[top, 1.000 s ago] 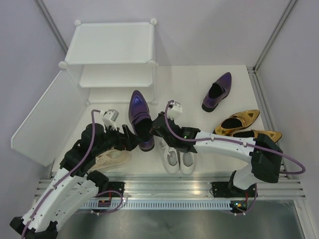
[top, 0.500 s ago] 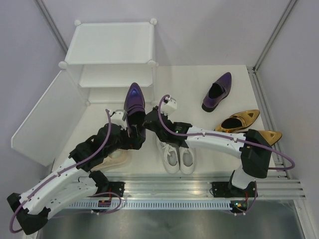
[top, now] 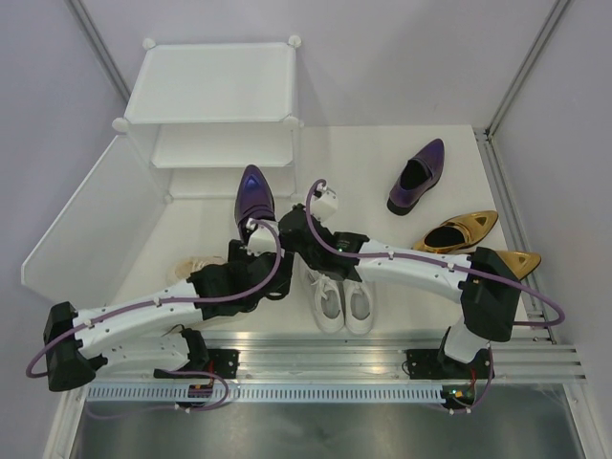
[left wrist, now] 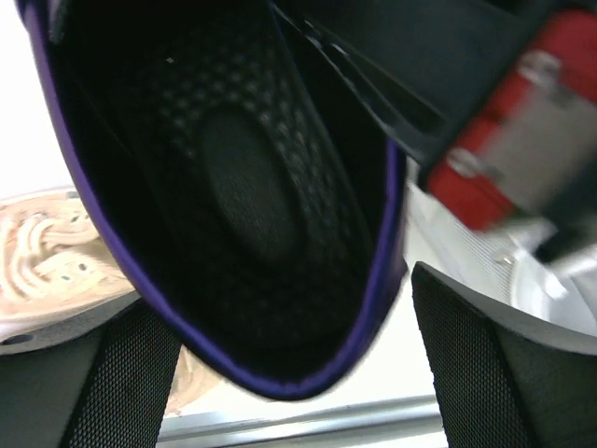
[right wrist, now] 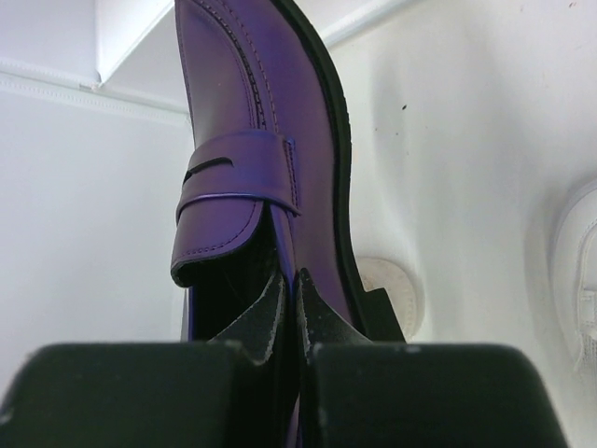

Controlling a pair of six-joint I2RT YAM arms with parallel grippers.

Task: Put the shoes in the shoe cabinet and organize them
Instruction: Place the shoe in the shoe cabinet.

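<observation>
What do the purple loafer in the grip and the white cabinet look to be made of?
Glossy purple loafer: smooth leather or a synthetic look-alike; semi-gloss sheen, visible stitching, black sole edge. White cube cabinet: likely plastic panels, matte and slightly translucent-looking, joined by round white corner connectors.

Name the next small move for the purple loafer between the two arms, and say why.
Probably close the left tool on the heel. Its fingers stand open on either side of the heel of the purple loafer, while the right tool is pinched shut on the shoe's side edge. The toe points at the shoe cabinet on the left arm's side, so a handover looks likely.
</observation>
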